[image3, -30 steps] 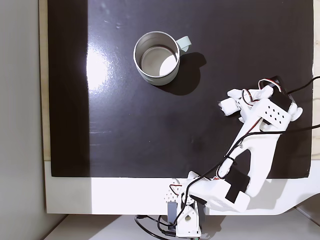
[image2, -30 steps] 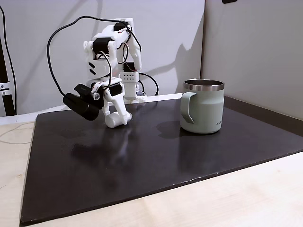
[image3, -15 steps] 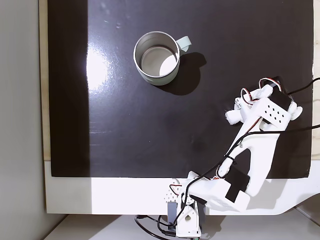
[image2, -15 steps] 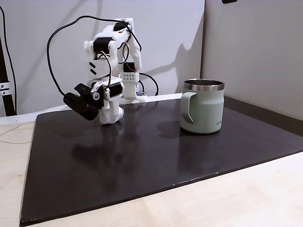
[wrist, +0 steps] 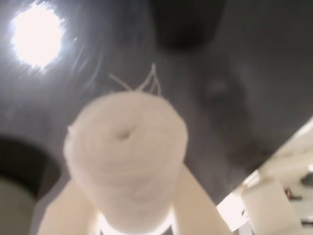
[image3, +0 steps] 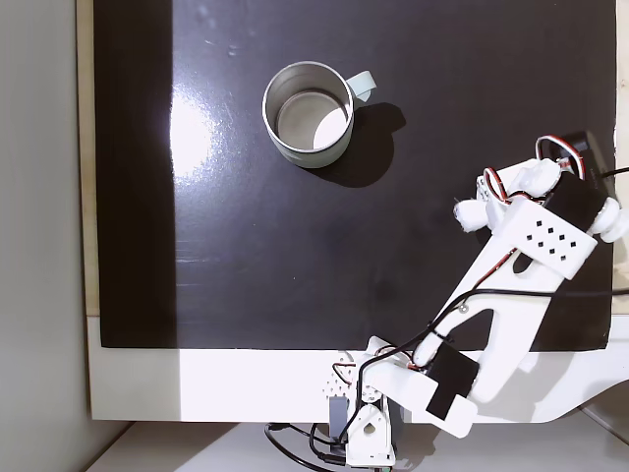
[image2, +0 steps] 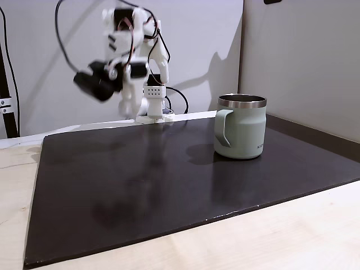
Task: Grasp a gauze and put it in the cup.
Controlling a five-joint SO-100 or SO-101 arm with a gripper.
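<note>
Our white two-finger gripper [wrist: 128, 215] is closed on the soft white gauze roll [wrist: 126, 161], well apart from the pale green steel-rimmed mug [image3: 309, 114]. We fear the roll may slip out on the way to the mug, because soft fabric compresses.

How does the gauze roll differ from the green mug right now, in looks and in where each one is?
The gauze is a white roll of soft, fuzzy fabric with loose threads; the mug is smooth sage green with a shiny steel rim and a handle. In the wrist view the gauze sits between the gripper fingers, and a fixed view shows the gripper raised above the black mat, while the mug stands upright on that mat. Both are roughly cylindrical.
</note>
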